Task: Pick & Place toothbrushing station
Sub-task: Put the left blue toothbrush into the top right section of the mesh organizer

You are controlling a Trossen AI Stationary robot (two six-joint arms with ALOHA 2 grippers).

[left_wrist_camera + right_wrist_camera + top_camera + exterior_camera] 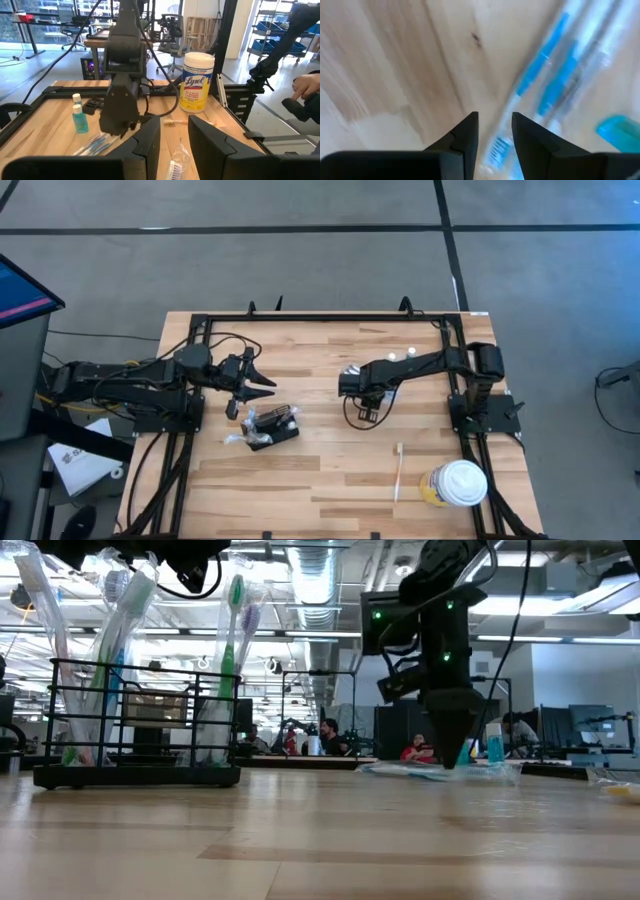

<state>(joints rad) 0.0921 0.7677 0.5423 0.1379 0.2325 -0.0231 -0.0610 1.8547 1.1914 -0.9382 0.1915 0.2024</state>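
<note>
The toothbrushing station (pixel 272 427), a small black wire holder with toothbrushes (pixel 232 660) standing in it, is sitting on the wooden table (pixel 330 470) just left of the centre of the high view. In the low view it is seen at the left of the frame, upright on the table surface.

The left gripper (pixel 262 386) is being held just above and slightly left of the station in the high view, its two fingers parted partway with nothing seen between them. In the left wrist view its fingers (pixel 150 142) are showing a clear gap, and a toothbrush head is lying just beyond it at the bottom of the frame.

The right gripper (pixel 366 412) is being pointed down at the table near the centre of the high view, well to the right of the station. In the right wrist view its fingers (pixel 465 135) are standing partly open over a clear packet of blue toothbrushes (pixel 560 75); whether the packet is being touched cannot be told, and nothing is being gripped.

A loose toothbrush (pixel 398 472) is lying at the lower right of the high view, beside a white-lidded yellow canister (pixel 456 483). A person's hand (pixel 305 87) is showing at the right edge of the left wrist view.
</note>
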